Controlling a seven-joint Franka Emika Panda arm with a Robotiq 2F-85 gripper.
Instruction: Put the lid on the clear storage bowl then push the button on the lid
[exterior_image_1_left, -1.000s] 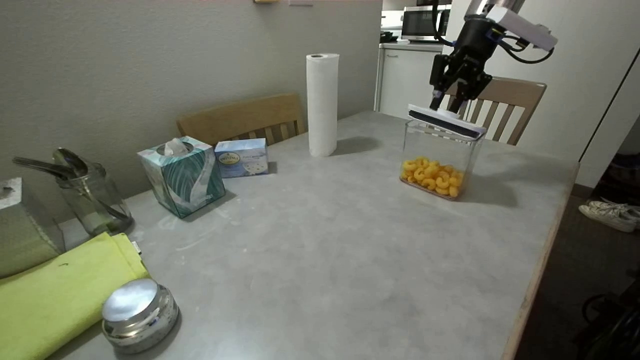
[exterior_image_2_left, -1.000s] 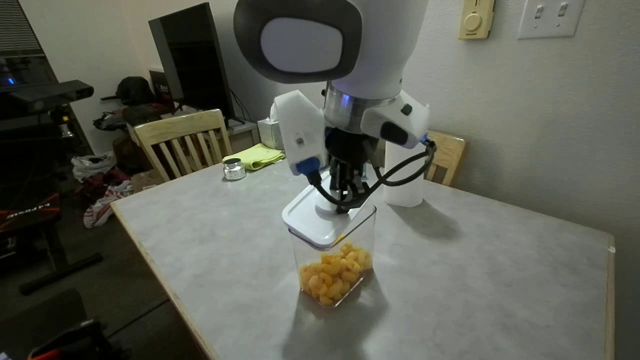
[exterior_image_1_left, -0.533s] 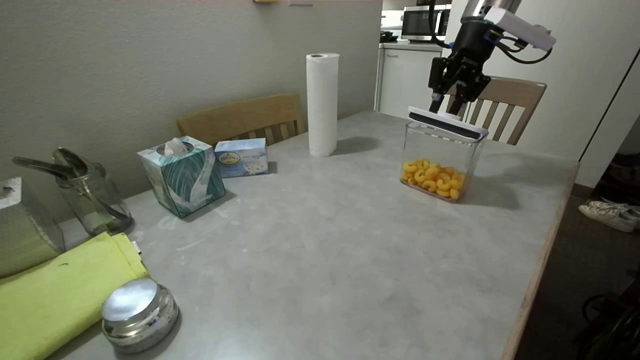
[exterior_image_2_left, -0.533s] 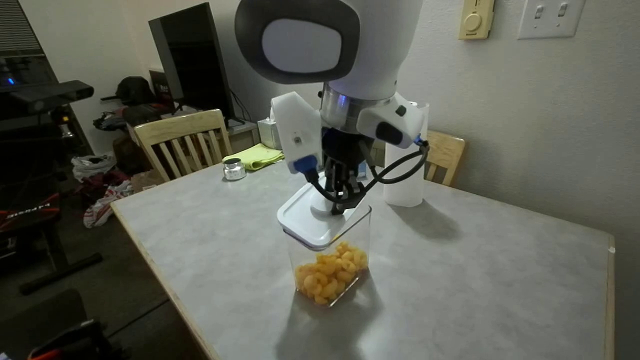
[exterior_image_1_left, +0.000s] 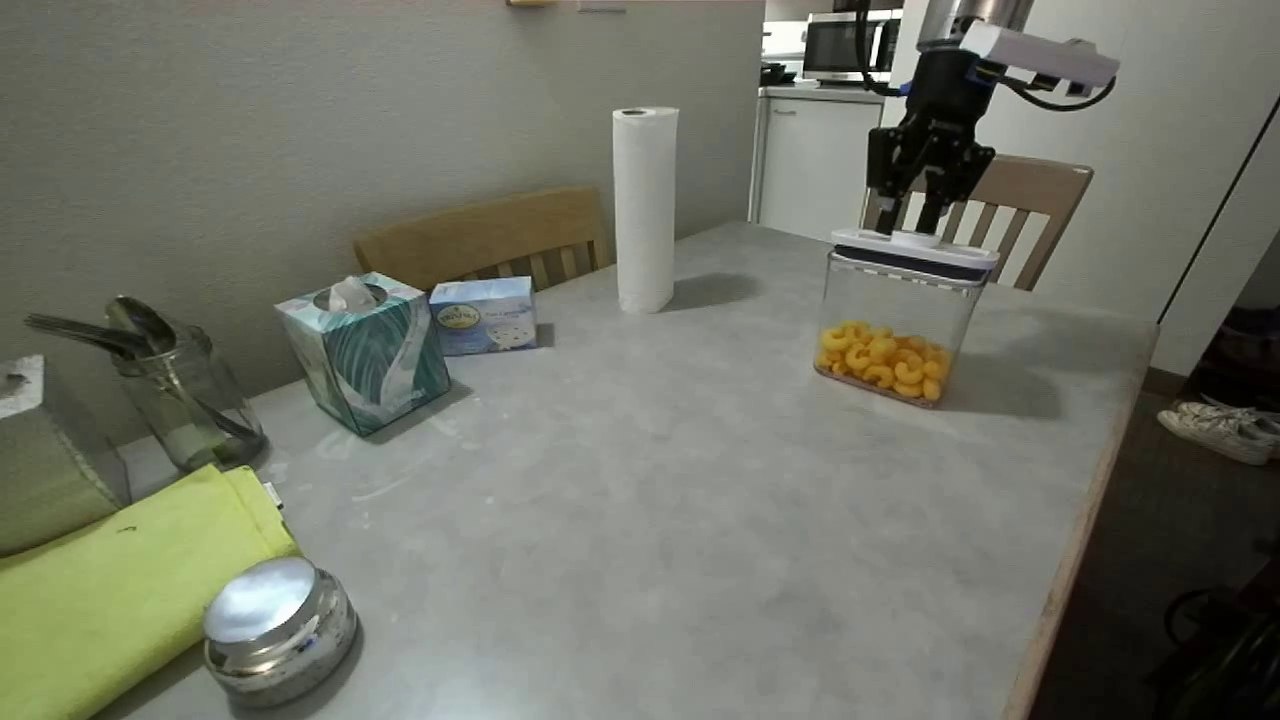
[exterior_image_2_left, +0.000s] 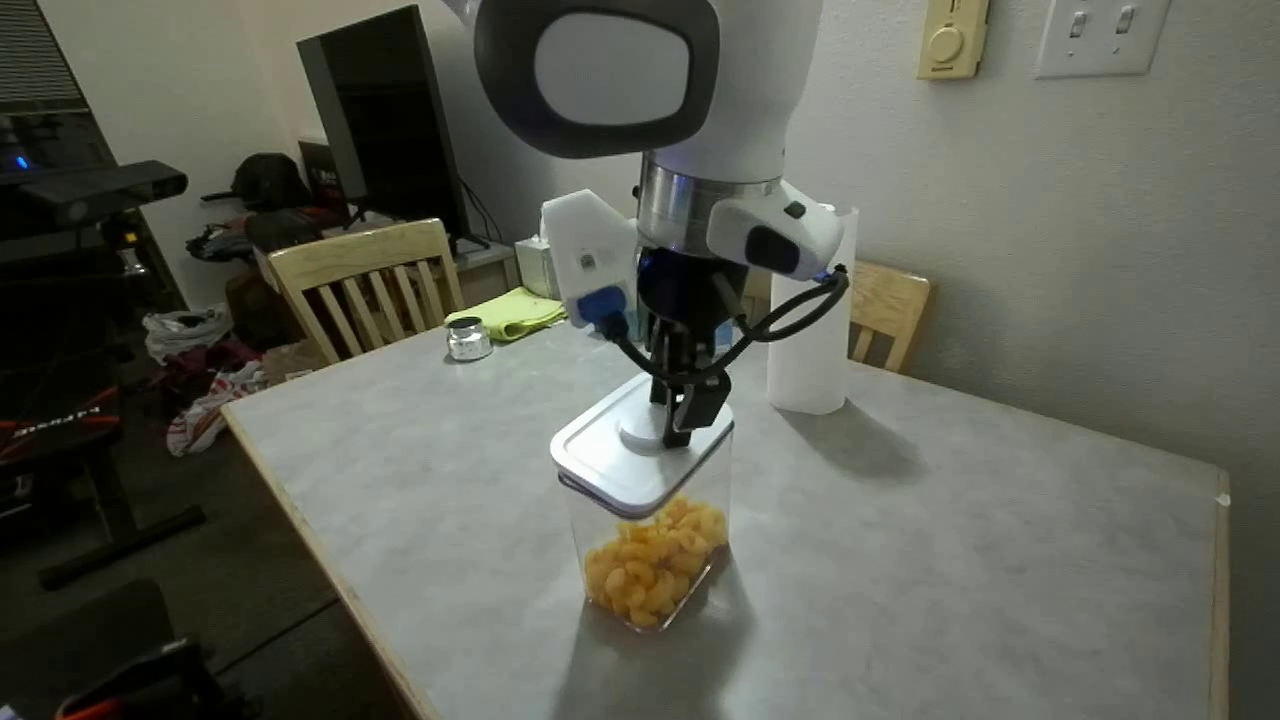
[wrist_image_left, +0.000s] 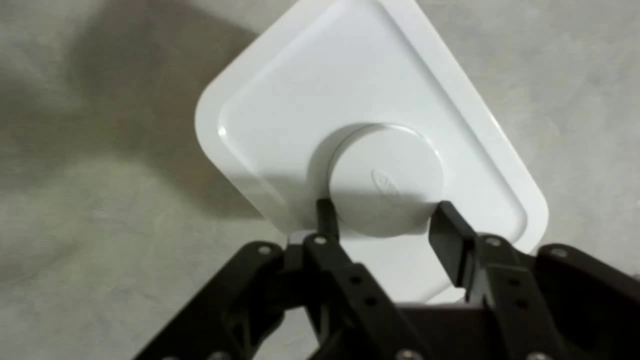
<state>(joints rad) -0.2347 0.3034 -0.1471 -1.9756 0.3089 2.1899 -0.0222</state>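
The white lid (exterior_image_1_left: 917, 254) lies level on top of the clear storage bowl (exterior_image_1_left: 890, 320), its edge lined up with the rim. The lid also shows in an exterior view (exterior_image_2_left: 625, 470) and from above in the wrist view (wrist_image_left: 320, 90). Yellow pasta shows through the walls of the bowl (exterior_image_2_left: 655, 560). The round button (wrist_image_left: 385, 170) stands raised at the lid's centre. My gripper (wrist_image_left: 382, 212) has one finger against each side of the button and appears shut on it; it points down over the lid in both exterior views (exterior_image_1_left: 908, 228) (exterior_image_2_left: 672, 420). The bowl is hidden beneath the lid in the wrist view.
A paper towel roll (exterior_image_1_left: 645, 210) stands behind the bowl. A blue tea box (exterior_image_1_left: 485, 316), a teal tissue box (exterior_image_1_left: 365, 350), a jar of cutlery (exterior_image_1_left: 190, 410), a yellow cloth (exterior_image_1_left: 140, 580) and a metal jar (exterior_image_1_left: 280, 630) stand farther along the grey table (exterior_image_1_left: 700, 500).
The lid was tilted, with one side raised; now it sits level on the bowl. My gripper has straightened and lowered, and the bowl has shifted slightly on the table.
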